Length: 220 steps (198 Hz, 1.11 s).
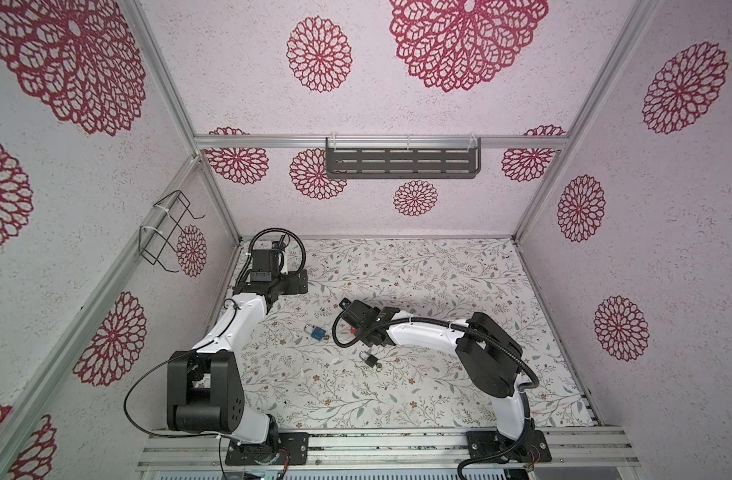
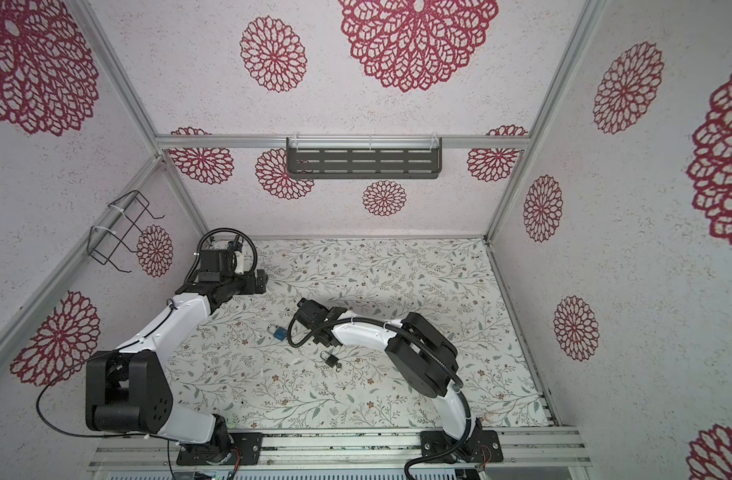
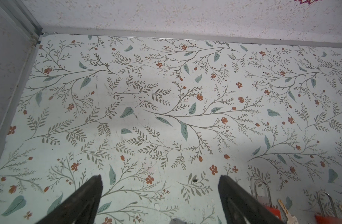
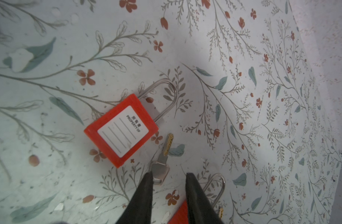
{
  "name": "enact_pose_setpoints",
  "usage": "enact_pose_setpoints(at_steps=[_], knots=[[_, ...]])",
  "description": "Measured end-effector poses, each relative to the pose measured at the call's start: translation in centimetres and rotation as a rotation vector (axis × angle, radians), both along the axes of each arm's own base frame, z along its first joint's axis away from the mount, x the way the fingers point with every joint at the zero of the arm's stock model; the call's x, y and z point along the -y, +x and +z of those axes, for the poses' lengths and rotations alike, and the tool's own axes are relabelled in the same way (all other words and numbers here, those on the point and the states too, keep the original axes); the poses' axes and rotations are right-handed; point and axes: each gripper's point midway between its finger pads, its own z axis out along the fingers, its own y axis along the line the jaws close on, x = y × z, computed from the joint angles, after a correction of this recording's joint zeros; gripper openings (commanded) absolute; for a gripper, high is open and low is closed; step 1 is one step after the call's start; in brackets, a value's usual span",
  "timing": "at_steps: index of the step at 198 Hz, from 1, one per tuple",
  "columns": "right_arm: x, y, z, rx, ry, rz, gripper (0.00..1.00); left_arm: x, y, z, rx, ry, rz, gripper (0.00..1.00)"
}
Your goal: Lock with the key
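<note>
Right now, holding nothing with the right fingers (image 4: 145, 195): parted a little, tips low over the flowered desk (image 4: 195, 48), straddling the silver head of the key (image 4: 161, 166), close against one tip and clear of the other. Can see the key lying flat and loose just beside the red padlock (image 4: 120, 130), brass blade running along the padlock's side and not in any keyhole. Can see the red padlock flat on the desk, white label up, steel shackle level with the surface; cannot tell whether that shackle is pushed home. Beyond the key from the red padlock, half hidden behind one right finger, a second red padlock (image 4: 179, 213). In both top views, red padlock all but hidden under the right wrist, with a blue padlock (image 1: 316, 332) near it toward the left arm and a black padlock (image 1: 370, 359) near it toward the arm bases. Well apart from the red padlock, off toward the back wall, left fingers (image 3: 84, 199) spread wide, gripping nothing
</note>
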Motion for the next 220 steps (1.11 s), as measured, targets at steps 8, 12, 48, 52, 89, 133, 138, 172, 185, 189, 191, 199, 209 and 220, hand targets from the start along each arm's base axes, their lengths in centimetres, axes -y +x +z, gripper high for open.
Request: enact_pose_setpoints(at_steps=[8,12,48,52,89,133,138,172,185,189,191,199,209,220], knots=[[-0.1,-0.4,0.4,-0.018,0.014,0.012,0.34,0.2,0.0,0.0,0.0,-0.003,-0.005,0.97],[-0.2,-0.7,0.7,-0.031,0.026,0.02,0.34,0.2,0.0,0.0,-0.001,-0.004,-0.007,0.97],[-0.8,-3.5,3.1,-0.168,0.14,0.08,0.37,1.0,-0.1,0.0,-0.003,-0.015,-0.032,0.97],[-0.9,-3.9,3.3,-0.187,0.152,0.084,0.37,1.1,-0.1,0.0,-0.004,-0.015,-0.034,0.97],[-0.7,-6.9,1.8,-0.349,0.183,0.089,0.39,1.8,-0.4,-0.2,-0.013,-0.018,-0.054,0.97],[0.0,-8.7,0.1,-0.451,0.162,0.076,0.42,2.5,-0.7,-0.4,-0.027,-0.007,-0.07,0.97],[-0.1,-8.7,-0.1,-0.456,0.159,0.074,0.42,2.6,-0.7,-0.5,-0.029,-0.005,-0.074,0.97],[-0.2,-9.1,-1.4,-0.489,0.142,0.066,0.44,3.5,-1.2,-0.8,-0.048,0.008,-0.1,0.97],[-0.3,-9.3,-1.7,-0.499,0.14,0.065,0.44,3.8,-1.4,-1.0,-0.053,0.015,-0.109,0.97],[-0.3,-9.3,-1.7,-0.502,0.141,0.065,0.44,3.9,-1.4,-1.0,-0.055,0.017,-0.111,0.97],[-0.3,-9.3,-1.7,-0.502,0.141,0.064,0.44,3.9,-1.4,-1.0,-0.055,0.018,-0.112,0.97],[-0.3,-9.4,-1.7,-0.504,0.141,0.064,0.44,4.0,-1.5,-1.0,-0.057,0.021,-0.116,0.97],[-0.4,-9.5,-1.7,-0.506,0.143,0.065,0.45,4.0,-1.5,-1.1,-0.058,0.025,-0.116,0.97],[-0.5,-9.6,-1.8,-0.51,0.144,0.067,0.45,4.0,-1.5,-1.2,-0.06,0.029,-0.116,0.97]])
